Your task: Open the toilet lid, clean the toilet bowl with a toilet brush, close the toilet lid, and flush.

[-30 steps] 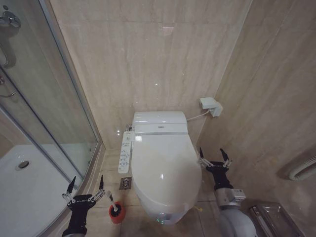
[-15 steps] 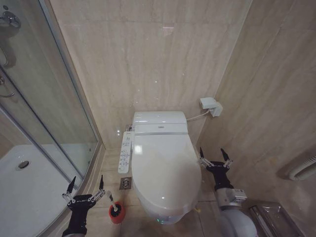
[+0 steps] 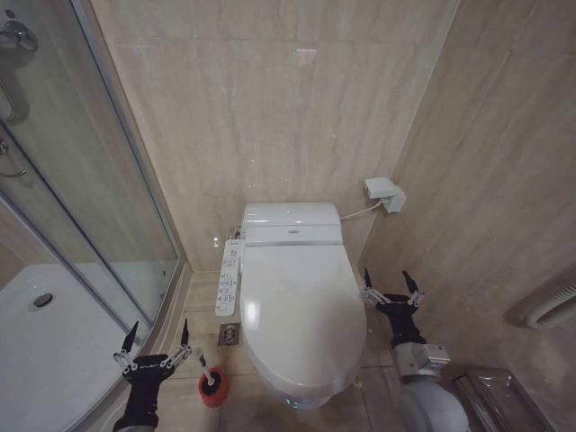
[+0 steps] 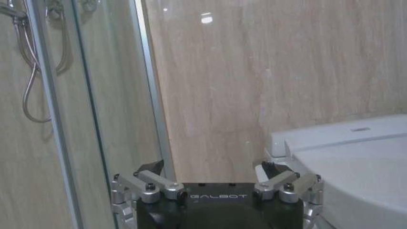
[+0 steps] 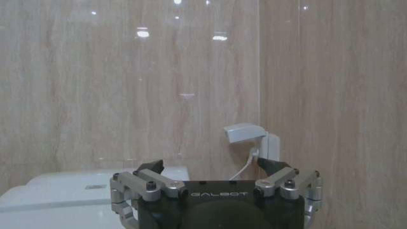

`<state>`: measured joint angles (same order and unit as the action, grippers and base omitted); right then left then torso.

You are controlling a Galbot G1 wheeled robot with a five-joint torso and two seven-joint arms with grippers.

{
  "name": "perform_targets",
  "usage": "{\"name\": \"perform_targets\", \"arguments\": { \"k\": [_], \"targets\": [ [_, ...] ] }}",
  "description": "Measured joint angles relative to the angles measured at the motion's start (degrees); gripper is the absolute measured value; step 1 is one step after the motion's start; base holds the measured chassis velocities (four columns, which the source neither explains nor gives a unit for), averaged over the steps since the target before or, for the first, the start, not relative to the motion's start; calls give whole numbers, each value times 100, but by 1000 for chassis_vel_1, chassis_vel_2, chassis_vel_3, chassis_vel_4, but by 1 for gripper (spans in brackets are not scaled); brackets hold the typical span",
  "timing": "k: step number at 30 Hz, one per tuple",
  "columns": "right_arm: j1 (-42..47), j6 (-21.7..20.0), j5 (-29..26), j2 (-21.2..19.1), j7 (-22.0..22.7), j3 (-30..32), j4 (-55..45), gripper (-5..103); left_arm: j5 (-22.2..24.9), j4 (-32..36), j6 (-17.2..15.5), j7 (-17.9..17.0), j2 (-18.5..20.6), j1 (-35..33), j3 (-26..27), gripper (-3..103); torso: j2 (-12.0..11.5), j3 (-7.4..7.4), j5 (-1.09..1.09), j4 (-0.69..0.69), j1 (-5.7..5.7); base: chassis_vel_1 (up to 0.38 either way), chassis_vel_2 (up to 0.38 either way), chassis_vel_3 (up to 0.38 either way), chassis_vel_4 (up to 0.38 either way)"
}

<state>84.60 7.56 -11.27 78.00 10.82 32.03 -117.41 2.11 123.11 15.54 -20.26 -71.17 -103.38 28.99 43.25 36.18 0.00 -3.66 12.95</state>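
A glass shower door (image 3: pixel 85 193) stands beside a white shower tray (image 3: pixel 45 355); a white wall box (image 3: pixel 384 193) hangs on beige tile.

The shut toilet lid (image 3: pixel 301 310) hides the toilet bowl interior. Toilet brush (image 3: pixel 206 369) head, beside the left end effector (image 3: pixel 155 340), sits concealed in its red holder (image 3: pixel 212 390). Control panel (image 3: pixel 229 281) button markings too small to read.

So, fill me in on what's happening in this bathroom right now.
Nothing is being handled yet. The toilet lid is down. The left gripper hangs open near the shower glass, beside the toilet brush standing in its red holder on the floor. The right gripper hangs open on the toilet's other side, holding nothing.
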Motion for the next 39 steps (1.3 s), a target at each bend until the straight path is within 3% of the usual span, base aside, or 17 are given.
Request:
{"name": "perform_targets", "arguments": {
  "k": [20,23,24,27,28,37,39],
  "targets": [
    [-2,2,3,0,0,0,4,100,41,-20,-64,18,-8,72,-10,102,0,0,2,1,0,0,0,0,0],
    [-2,2,3,0,0,-1,6,100,376,-235,-536,165,-82,565,-96,102,0,0,0,0,0,0,0,0,0],
    [-2,2,3,0,0,-1,6,100,376,-235,-536,165,-82,565,-96,102,0,0,0,0,0,0,0,0,0],
    [-2,2,3,-1,0,-1,7,100,887,-549,-1243,396,-198,1303,-235,102,0,0,0,-1,0,0,0,0,0],
    [-2,2,3,-1,0,0,7,100,1009,-642,-1428,455,-227,1517,-272,97,0,1,-1,-5,0,0,0,0,0],
    [-2,2,3,-1,0,-1,7,100,172,-877,-754,477,-116,1611,-175,100,-1,1,1,2,0,0,0,0,0],
    [-2,2,3,-1,0,-1,7,100,20,-895,-378,554,-108,1604,-109,100,-1,0,1,1,0,0,0,0,0]
  ]
}}
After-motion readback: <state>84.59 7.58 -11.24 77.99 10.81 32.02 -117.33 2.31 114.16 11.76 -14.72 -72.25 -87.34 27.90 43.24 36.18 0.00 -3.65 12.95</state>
